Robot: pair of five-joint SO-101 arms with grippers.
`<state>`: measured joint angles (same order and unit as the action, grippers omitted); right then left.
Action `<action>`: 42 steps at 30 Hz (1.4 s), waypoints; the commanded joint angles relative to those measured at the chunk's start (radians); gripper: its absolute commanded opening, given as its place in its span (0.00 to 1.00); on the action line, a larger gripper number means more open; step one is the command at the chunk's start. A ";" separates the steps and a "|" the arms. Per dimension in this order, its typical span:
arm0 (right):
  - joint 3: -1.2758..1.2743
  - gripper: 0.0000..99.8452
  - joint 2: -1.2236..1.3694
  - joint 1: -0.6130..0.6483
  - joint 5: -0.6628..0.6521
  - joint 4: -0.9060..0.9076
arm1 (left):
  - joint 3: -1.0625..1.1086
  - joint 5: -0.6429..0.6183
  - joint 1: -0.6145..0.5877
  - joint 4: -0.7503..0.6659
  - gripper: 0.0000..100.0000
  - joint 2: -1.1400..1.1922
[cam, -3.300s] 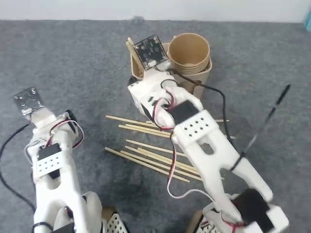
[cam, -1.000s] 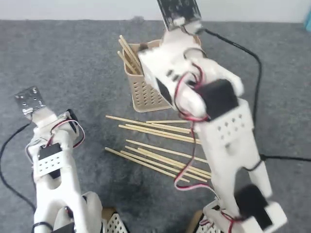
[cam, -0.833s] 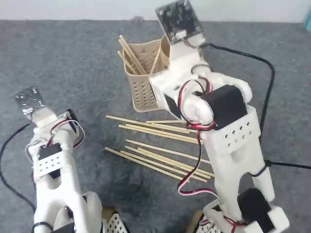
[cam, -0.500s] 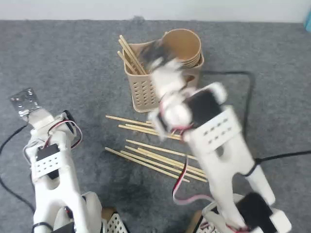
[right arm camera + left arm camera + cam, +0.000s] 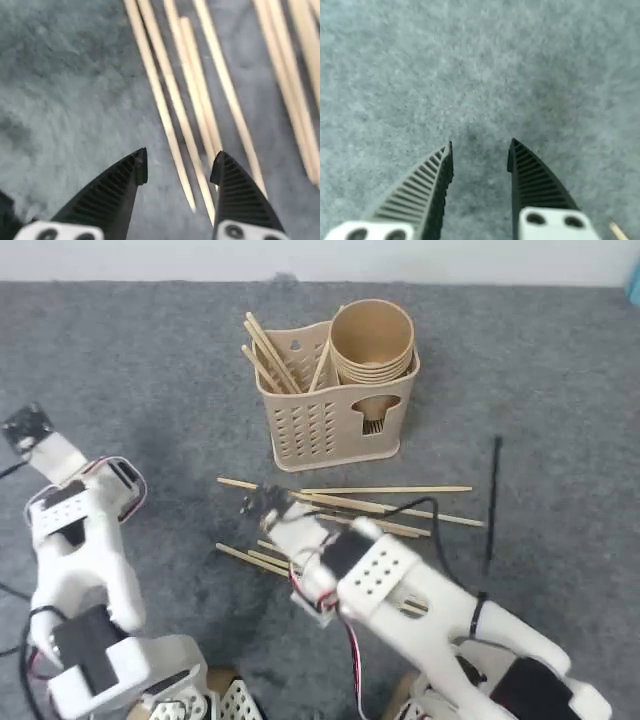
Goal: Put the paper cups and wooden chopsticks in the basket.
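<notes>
Several pale wooden chopsticks point(image 5: 385, 505) lie loose on the grey carpet point(image 5: 150, 360), just on the near side of the beige perforated plastic basket point(image 5: 330, 425). Its right compartment holds a stack of brown paper cups point(image 5: 372, 335), and its left holds more chopsticks. The right gripper point(image 5: 262, 504) hangs over the pile's left end.

Left wrist view: the left gripper point(image 5: 481, 145) is spread above carpet.

Right wrist view: the jaws are spread, straddling loose chopsticks.

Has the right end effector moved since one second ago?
Yes. In the high view the right end effector has pulled back from over the basket toward the arms' bases, and is now over the loose chopsticks on the carpet.
</notes>
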<state>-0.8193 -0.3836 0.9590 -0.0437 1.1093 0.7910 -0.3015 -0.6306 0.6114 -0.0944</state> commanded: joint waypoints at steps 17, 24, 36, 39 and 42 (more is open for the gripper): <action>-0.012 0.17 0.268 0.012 -0.018 -0.337 | -0.045 -0.014 0.002 0.006 0.17 -0.005; 0.003 0.02 0.213 -0.010 -0.012 -0.325 | -0.045 -0.014 0.002 0.006 0.17 -0.006; -0.110 0.03 -0.097 -0.070 -0.014 -0.325 | -0.045 -0.014 0.002 0.006 0.17 -0.006; -0.138 0.03 -0.133 -0.070 -0.018 -0.334 | -0.045 -0.014 0.002 0.006 0.17 -0.006; -0.146 0.04 -0.116 -0.070 -0.020 -0.335 | -0.045 -0.014 0.002 0.006 0.17 -0.006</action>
<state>-0.9712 -0.4603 0.9007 -0.0483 0.7887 0.7848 -0.3030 -0.6306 0.6130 -0.0944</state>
